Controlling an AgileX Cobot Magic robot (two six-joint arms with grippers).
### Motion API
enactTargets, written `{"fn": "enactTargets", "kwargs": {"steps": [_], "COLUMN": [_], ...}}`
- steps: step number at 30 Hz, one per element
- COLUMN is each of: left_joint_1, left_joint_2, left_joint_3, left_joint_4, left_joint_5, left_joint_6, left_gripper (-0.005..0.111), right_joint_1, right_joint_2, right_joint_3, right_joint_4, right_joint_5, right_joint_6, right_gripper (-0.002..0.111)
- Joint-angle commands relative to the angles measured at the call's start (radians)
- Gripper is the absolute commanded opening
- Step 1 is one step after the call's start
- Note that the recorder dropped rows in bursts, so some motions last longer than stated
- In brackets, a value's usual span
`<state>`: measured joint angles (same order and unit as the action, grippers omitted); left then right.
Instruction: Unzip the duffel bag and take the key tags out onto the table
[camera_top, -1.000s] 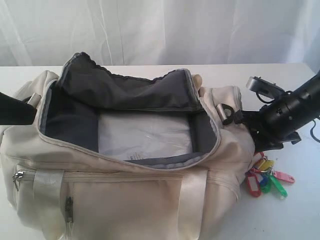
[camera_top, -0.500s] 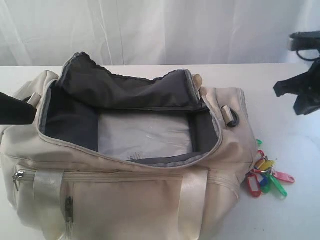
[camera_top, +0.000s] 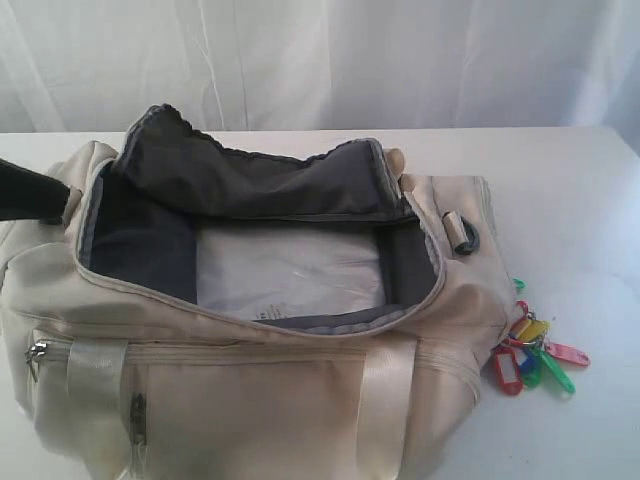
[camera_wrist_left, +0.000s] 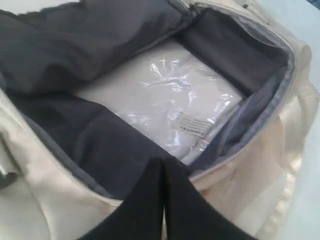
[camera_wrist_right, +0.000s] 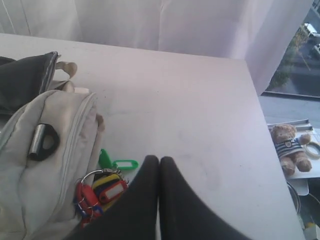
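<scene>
Robot body: matte black, smooth, plainly shaped.
The left claw (camera_wrist_left: 162, 167) and right claw (camera_wrist_right: 159, 162) each showed two smooth black fingers, broad at the base and tapering to rounded tips; the left arm (camera_top: 22, 190) appeared as a dark wedge at the exterior view's edge.

Duffel bag (camera_top: 250, 400) sits on the table (camera_top: 560, 190), with a flat packet (camera_top: 290, 270) lying inside it. Key tags (camera_top: 535, 360) are on the table, right up against the bag's right end.
</scene>
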<state>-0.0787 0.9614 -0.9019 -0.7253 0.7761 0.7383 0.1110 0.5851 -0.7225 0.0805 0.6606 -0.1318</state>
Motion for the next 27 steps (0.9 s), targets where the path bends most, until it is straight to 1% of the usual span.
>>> {"fn": "enactTargets", "kwargs": {"steps": [1,6,17,19,22,27], "left_joint_1": [-0.003,-0.003,-0.007,-0.007,-0.007,-0.007], "left_joint_2": [-0.008,-0.008,-0.008,-0.035,-0.140,-0.396], "left_joint_3": [0.005,0.005,0.005,0.009,0.078,0.292], "left_joint_4": [0.003,0.003,0.011,0.011,0.008,0.008], "left_joint_5": [-0.102,-0.156,-0.161,-0.163,-0.231,-0.429], "left_joint_6": [0.029,0.029,0.029,0.029,0.029,0.029], "left_gripper": [0.000,0.000,0.000,0.000,0.000,0.000], "right_joint_1": [-0.002,-0.002,-0.002,-0.002,0.001,0.038], "right_joint_2": [-0.093,-0.150,-0.164,-0.164,-0.164,-0.164], "right_joint_3": [0.038,0.038,0.038,0.038,0.038,0.038], "right_joint_4": [0.012,0.012,0.015,0.015,0.015,0.017], "right_joint_5": [-0.024,-0.019,-0.019,-0.019,-0.019,-0.019], "right_joint_6": [0.006,0.006,0.006,0.006,0.006,0.006], "right_gripper": [0.000,0.000,0.000,0.000,0.000,0.000]}}
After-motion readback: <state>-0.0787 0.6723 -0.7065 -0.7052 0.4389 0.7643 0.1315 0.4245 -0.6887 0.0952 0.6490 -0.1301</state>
